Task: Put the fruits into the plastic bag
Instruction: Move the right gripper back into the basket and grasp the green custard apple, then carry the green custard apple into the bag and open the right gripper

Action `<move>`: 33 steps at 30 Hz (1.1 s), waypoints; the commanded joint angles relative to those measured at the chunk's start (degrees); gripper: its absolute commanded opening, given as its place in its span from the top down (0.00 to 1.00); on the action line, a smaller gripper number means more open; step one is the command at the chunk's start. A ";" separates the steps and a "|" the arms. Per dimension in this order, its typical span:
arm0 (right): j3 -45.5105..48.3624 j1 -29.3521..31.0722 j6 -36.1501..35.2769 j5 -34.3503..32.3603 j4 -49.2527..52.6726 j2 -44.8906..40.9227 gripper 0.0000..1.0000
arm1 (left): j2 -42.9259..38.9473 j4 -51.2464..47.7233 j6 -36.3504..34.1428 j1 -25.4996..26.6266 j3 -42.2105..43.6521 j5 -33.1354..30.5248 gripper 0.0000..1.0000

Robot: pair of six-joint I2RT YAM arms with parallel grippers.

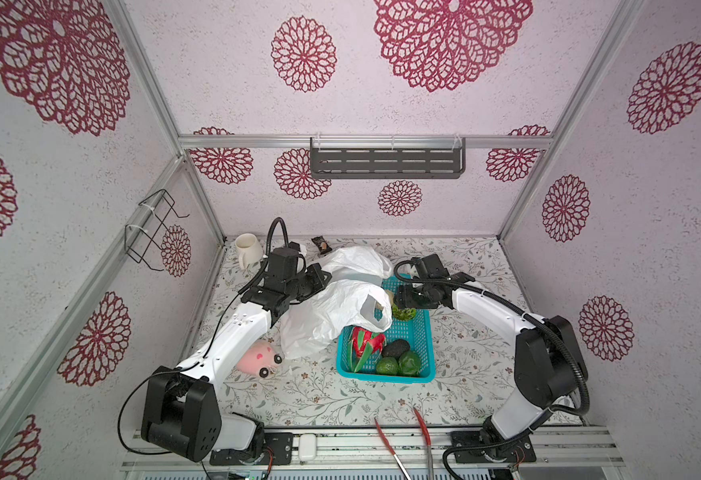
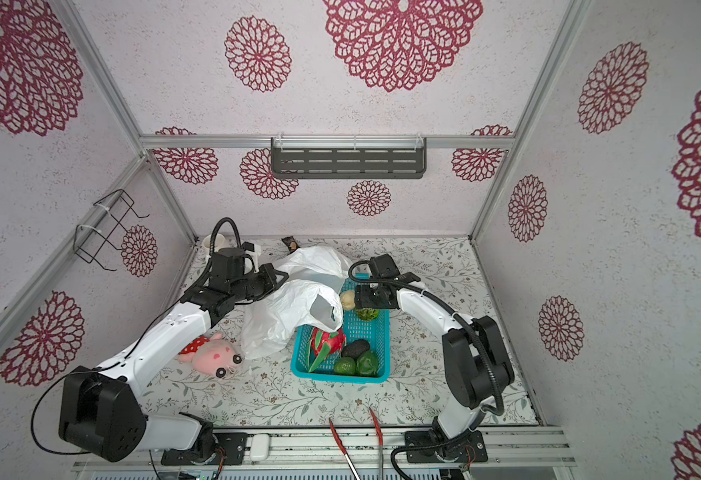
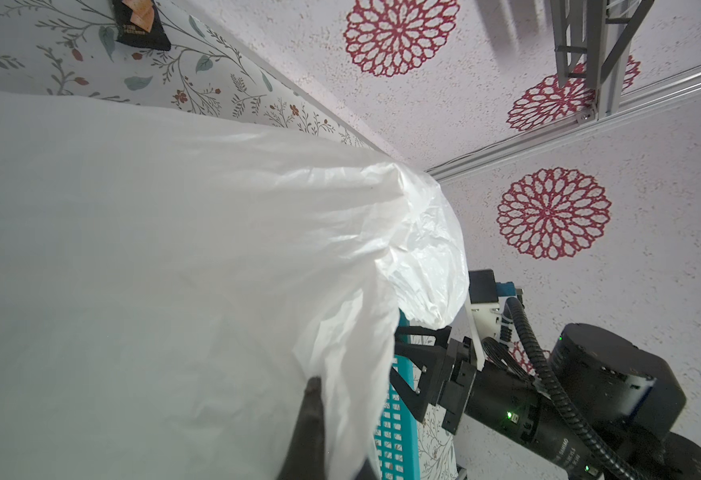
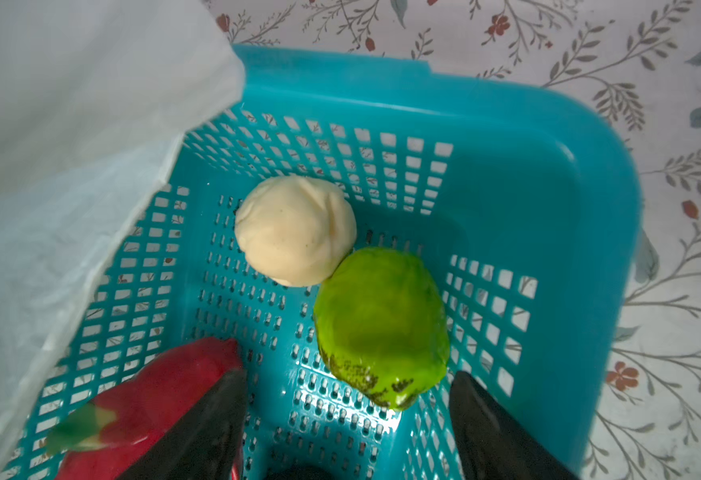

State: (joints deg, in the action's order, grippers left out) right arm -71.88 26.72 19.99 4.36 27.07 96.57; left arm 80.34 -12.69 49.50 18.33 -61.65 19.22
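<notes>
The white plastic bag (image 1: 328,316) lies crumpled left of a teal basket (image 1: 382,376), its mouth draped over the basket's edge. My left gripper (image 1: 324,282) is shut on a fold of the bag (image 3: 216,270); one dark finger (image 3: 311,415) shows against the film. The basket holds the fruits: a red dragon fruit (image 1: 365,340), a dark avocado (image 1: 396,348), two green round ones (image 1: 387,365), a bumpy green fruit and a cream ball (image 4: 295,228). My right gripper (image 4: 346,386) hangs open over the basket's far end, jaws either side of the bumpy green fruit, not touching it.
A pink plush toy (image 1: 257,357) lies by my left forearm. A white mug (image 1: 247,249) and a dark packet (image 1: 321,245) stand at the back wall. Red-handled tongs (image 1: 390,449) and a white case (image 1: 307,446) rest at the front rail.
</notes>
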 commanded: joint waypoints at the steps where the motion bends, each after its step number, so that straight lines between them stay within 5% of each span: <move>1: -2.16 0.55 -1.47 -2.20 2.02 1.21 0.20 | -0.35 1.75 -0.45 -0.05 0.12 0.14 1.00; 21: -2.35 4.92 0.51 -2.89 0.71 11.29 0.16 | -0.35 2.28 -0.76 -0.07 0.83 0.28 1.00; 24: -1.71 4.96 0.35 -2.83 -0.20 10.55 0.23 | -0.44 2.27 -0.80 -0.05 0.96 0.21 1.00; 28: 0.32 4.92 0.10 -4.97 -1.82 5.47 0.46 | -0.53 2.25 -0.90 -0.05 0.96 0.47 1.00; 33: 4.69 4.54 -0.75 -6.85 -4.64 -5.09 0.48 | -0.71 2.24 -1.33 -0.09 0.83 0.91 1.00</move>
State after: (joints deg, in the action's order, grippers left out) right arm -67.81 31.66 19.97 0.12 24.56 99.63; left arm 80.34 -12.10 49.39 18.33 -61.06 19.46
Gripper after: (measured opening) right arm 0.616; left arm 0.042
